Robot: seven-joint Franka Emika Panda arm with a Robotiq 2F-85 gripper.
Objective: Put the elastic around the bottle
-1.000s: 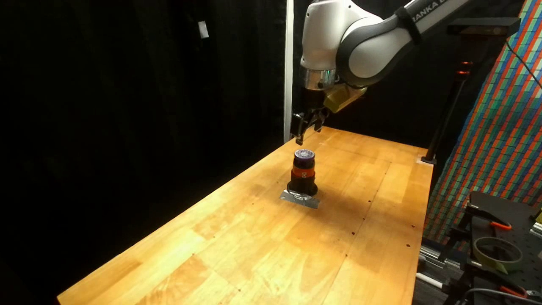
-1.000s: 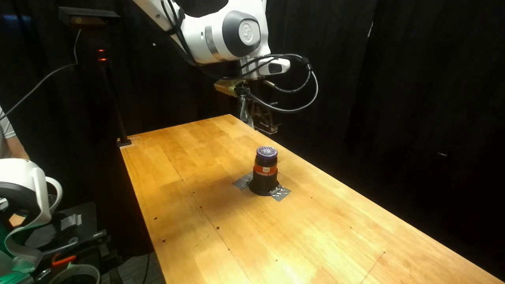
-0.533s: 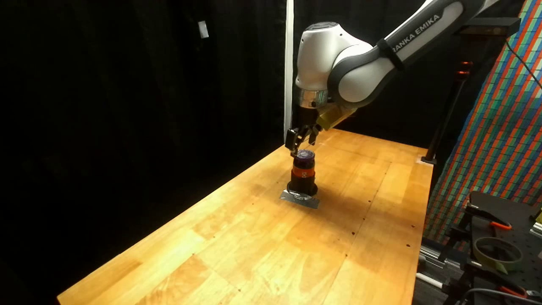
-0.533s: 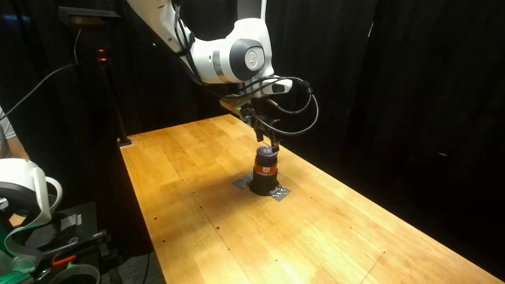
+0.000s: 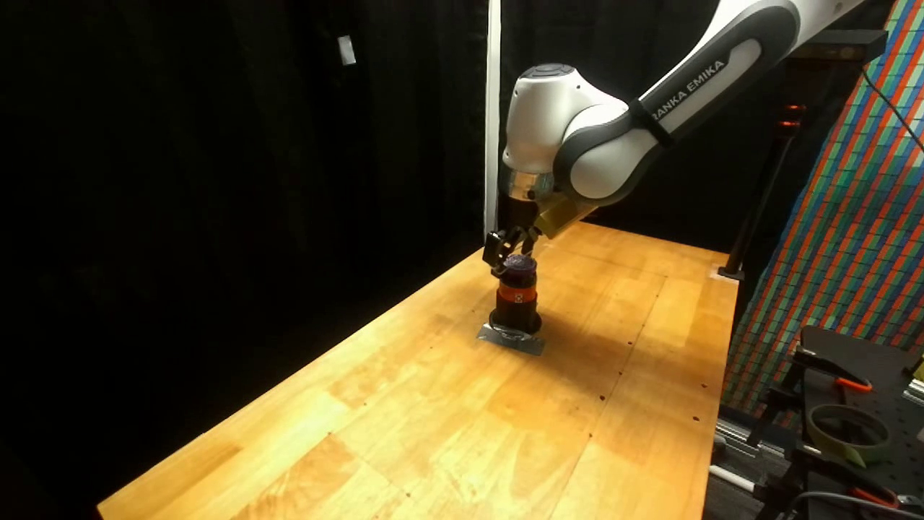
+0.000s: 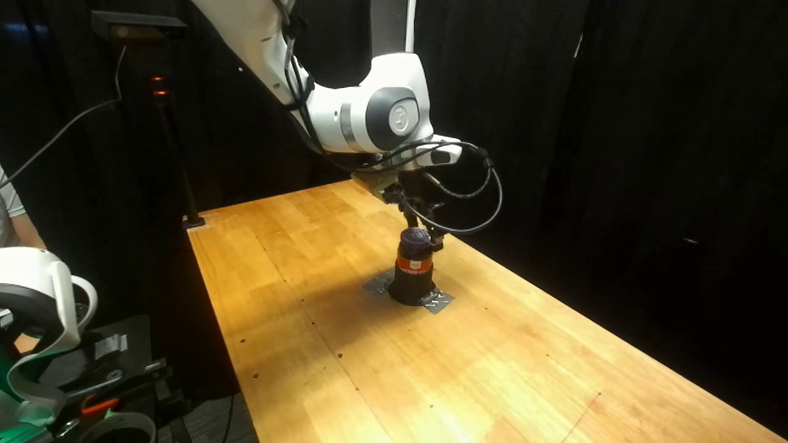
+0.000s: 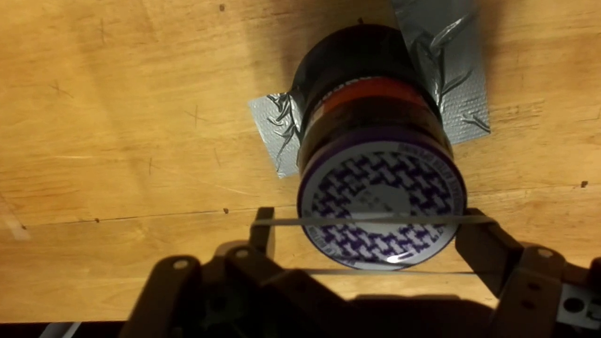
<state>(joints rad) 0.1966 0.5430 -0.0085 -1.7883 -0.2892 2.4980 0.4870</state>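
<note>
The bottle (image 5: 517, 295) stands upright in a black taped base; in an exterior view (image 6: 414, 264) its orange-red band shows. In the wrist view its purple-and-white patterned lid (image 7: 382, 185) faces me. My gripper (image 7: 369, 217) is open at the lid. A thin pale elastic (image 7: 286, 222) is stretched round both fingers. One strand crosses over the lid; the second runs along the lid's lower edge in that view. The right-hand finger there is against or very near the lid; the left-hand finger is apart. The gripper also shows in both exterior views (image 5: 511, 260) (image 6: 425, 235), partly behind the bottle.
Grey tape (image 7: 465, 89) fixes the base to the wooden table (image 5: 447, 433). The table's edge runs close by, beside a black curtain (image 5: 238, 202). A black post (image 6: 175, 154) stands at the far corner. A shelf (image 5: 859, 361) with a tape roll stands beside the table.
The arm has come down and my gripper has moved from above the bottle to its lid, one finger now beside the lid's rim. The bottle has not moved.
</note>
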